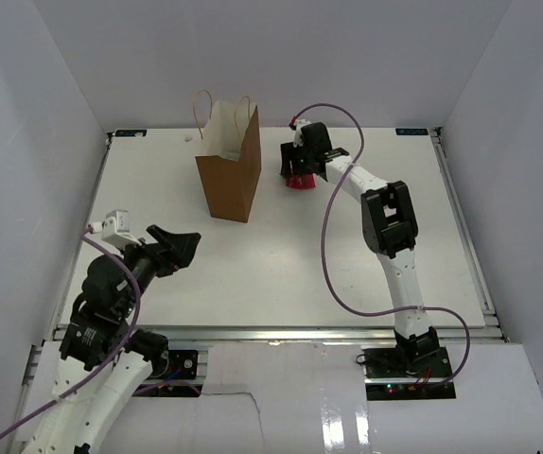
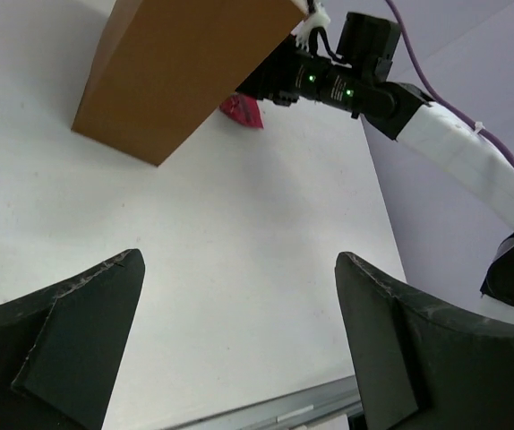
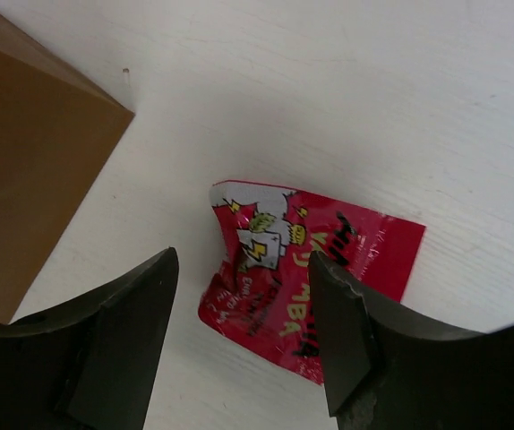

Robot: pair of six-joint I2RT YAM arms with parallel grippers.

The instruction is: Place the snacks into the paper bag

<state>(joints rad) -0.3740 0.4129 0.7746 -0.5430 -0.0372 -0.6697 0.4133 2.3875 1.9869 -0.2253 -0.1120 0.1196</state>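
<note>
While left gripper (image 2: 239,258) hangs spread wide and empty, right gripper (image 3: 244,258) stands half-spread astride red packet (image 3: 266,287) beside paper bag (image 1: 232,180).

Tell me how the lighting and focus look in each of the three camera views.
Top external: even, soft light, the paper bag casting only a faint shadow, glare on the glossy front panel. Left wrist: table bright, the left gripper's fingers dark and slightly soft. Right wrist: red packet slightly blurred, its print soft, right gripper's fingers dark foreground shapes.
</note>
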